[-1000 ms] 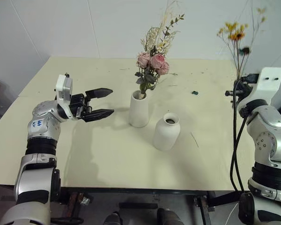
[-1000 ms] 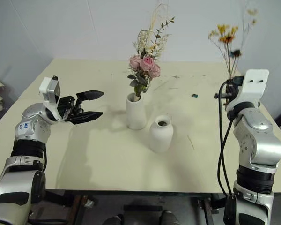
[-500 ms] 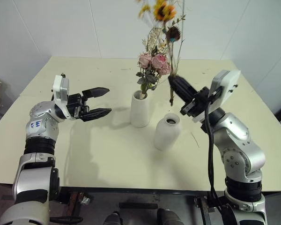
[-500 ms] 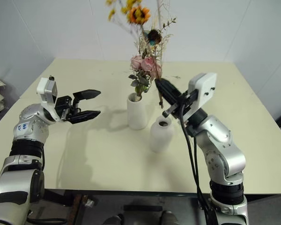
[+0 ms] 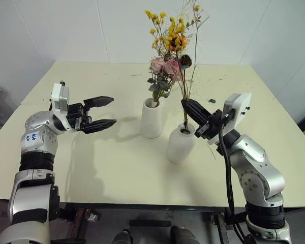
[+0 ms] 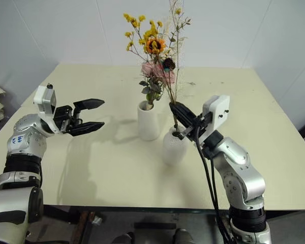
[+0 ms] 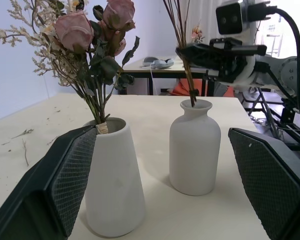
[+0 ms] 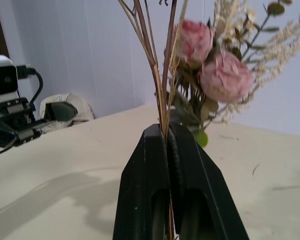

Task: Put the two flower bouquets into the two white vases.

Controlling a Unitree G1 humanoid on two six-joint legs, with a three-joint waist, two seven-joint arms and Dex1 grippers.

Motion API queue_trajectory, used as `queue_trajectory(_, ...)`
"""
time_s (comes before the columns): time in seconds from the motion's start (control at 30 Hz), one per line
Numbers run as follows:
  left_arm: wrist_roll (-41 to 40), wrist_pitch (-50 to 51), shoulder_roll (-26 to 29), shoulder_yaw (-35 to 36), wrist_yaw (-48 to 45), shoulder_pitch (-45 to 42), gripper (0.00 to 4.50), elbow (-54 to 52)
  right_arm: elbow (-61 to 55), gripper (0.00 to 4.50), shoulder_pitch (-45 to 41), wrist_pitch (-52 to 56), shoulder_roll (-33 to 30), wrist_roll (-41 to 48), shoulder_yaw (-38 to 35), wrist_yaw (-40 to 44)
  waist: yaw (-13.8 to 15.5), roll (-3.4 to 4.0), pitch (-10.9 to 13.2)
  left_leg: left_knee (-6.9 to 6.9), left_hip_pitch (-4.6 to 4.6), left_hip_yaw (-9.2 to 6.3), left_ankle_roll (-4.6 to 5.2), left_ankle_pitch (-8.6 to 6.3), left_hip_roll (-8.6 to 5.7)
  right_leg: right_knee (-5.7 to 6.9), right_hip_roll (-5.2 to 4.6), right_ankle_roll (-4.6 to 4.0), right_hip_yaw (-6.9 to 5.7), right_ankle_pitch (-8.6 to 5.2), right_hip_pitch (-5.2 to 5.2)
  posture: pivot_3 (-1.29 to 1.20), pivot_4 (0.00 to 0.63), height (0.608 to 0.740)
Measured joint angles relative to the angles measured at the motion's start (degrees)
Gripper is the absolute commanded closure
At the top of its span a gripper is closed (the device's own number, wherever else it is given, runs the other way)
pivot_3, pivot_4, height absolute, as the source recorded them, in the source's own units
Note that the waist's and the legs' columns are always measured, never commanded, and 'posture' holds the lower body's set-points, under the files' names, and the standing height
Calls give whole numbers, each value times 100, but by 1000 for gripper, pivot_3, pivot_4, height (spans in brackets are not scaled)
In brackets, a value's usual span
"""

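The yellow-orange sprig (image 5: 174, 38), thin-stemmed, stood with its stem ends in the mouth of the bulbous white vase (image 5: 181, 144) mid-table, pinched by the clenched right gripper (image 5: 189, 108). The pink rose bunch (image 5: 165, 68) sat in the tall vase (image 5: 151, 119) just beside. The left gripper (image 5: 107, 111) hovered released toward the table's left edge.

Lighting: bright, even, from overhead.
Shadows: soft, on the table (image 5: 117, 168).
Blur: background in wrist views.

roses (image 5: 165, 66): in tall vase (image 5: 151, 119) | yellow sprig (image 5: 174, 38) (upright): stems entering bulbous vase (image 5: 181, 144)
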Motion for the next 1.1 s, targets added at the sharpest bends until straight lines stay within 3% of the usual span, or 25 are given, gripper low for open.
queue_trajectory(0.6,18,-10,-6,-1,0,-50,0,13,255,4456,596,-381,105,-111,40,71,1,0,0,0,-1,0,0,0,0,-4,-1,-1,-1,0,1,0,150,740)
queue_trajectory(0.77,37,-20,-13,-1,0,-110,0,29,250,3147,778,-390,60,-109,39,149,4,0,0,0,-1,0,0,0,0,-3,0,-1,-1,-1,1,0,150,740)
queue_trajectory(1.07,73,-98,-53,-1,0,-197,0,96,-267,119,1065,-239,-369,49,9,316,8,0,0,0,-1,0,-1,0,0,-6,-1,-1,-1,-1,2,0,150,740)
queue_trajectory(1.1,75,-111,-62,-1,0,-200,0,111,-348,53,1140,-197,-484,109,-27,348,13,-1,0,0,-1,0,-1,0,0,-6,-1,-1,-1,-1,2,0,150,740)
